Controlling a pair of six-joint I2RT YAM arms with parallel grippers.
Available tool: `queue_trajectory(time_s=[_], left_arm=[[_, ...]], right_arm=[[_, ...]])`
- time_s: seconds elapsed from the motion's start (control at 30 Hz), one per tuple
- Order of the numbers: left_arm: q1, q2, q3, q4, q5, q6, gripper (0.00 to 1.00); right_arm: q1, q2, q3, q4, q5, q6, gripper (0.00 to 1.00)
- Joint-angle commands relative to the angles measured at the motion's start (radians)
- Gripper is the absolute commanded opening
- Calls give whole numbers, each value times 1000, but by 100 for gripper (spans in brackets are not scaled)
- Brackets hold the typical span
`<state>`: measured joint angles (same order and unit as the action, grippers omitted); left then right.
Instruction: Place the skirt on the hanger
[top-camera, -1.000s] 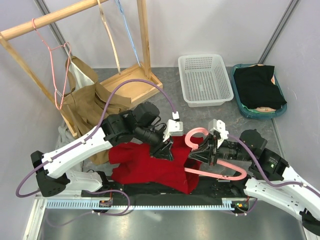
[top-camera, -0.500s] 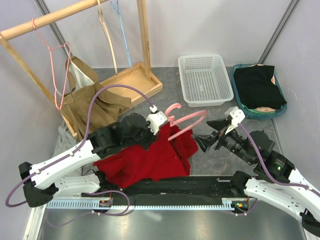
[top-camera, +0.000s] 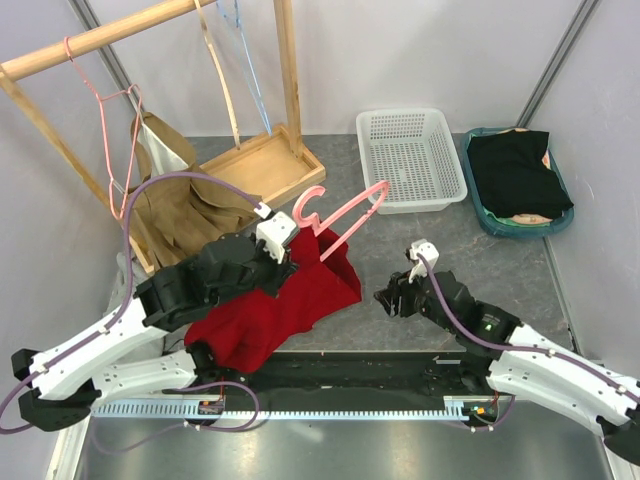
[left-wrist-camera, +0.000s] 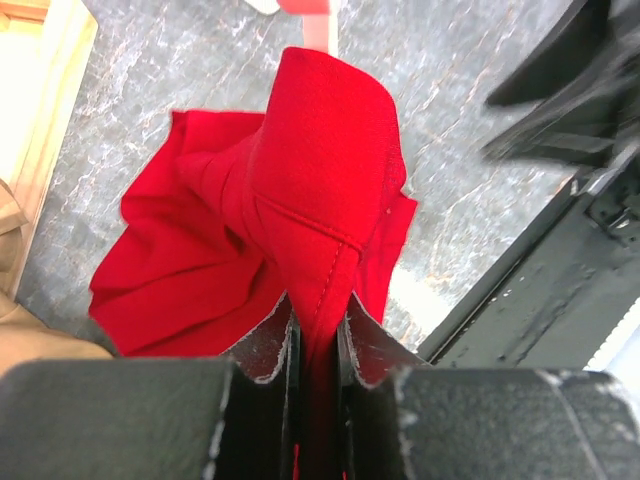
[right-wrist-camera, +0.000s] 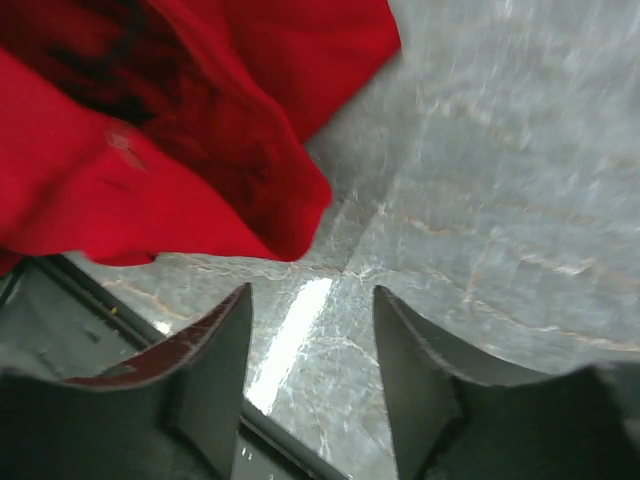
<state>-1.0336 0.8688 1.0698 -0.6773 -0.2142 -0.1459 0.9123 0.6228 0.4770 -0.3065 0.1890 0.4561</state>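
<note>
— Skirt (top-camera: 290, 300), the red one: where is it?

— It hangs off the pink hanger (top-camera: 352, 217), which is lifted off the surface (top-camera: 450, 250) and tilted. The hook is toward the wooden rack (top-camera: 262, 165) and the long arm points at the white basket (top-camera: 410, 160). From there the cloth falls in a bunched heap to the surface in front of the left arm. Its lower folds reach the black strip (top-camera: 340, 370) at the near edge.

— And the left tool (left-wrist-camera: 315, 335)?

— Clenched. The left wrist view shows both fingers (left-wrist-camera: 270, 345) pinching a thick, seamed fold of the skirt between them. A sliver of pink shows just beyond the top of that fold. Whether the hanger's bar runs inside the fold cannot be told.

— The right tool (right-wrist-camera: 312, 300)?

— Released, jaws spread, nothing between them. It sits low over bare grey surface, just to the right of the skirt. Its own camera sees the cloth's edge close ahead of the fingertips.

— What else is about?

— A tan garment (top-camera: 185, 210) lies heaped by the rack's foot. At the far right, beside the basket, a teal tray (top-camera: 500, 228) holds a black garment (top-camera: 515, 175).
</note>
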Motion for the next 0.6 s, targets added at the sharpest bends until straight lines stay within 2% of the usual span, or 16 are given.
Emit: queue_trajectory(time_s=[0.0,0.13,0.23,0.4,0.57], left_arm=[[1,-59,-17,74,22,-58,2],[1,-85,-34,73,58,-73,2],[1,-102,-41,73,68,-81,2],[1,-113,-44,73,78,-87,2],[1,-126,-44,73,93,-93,2]], right_arm=[[2,0,-119,300,10,122,56],[2,49,-207,527,20,131,56],[2,129,-254,712,15,128,62],[2,343,-265,883,-39,127,65],[0,515,-255,992,15,138,65]])
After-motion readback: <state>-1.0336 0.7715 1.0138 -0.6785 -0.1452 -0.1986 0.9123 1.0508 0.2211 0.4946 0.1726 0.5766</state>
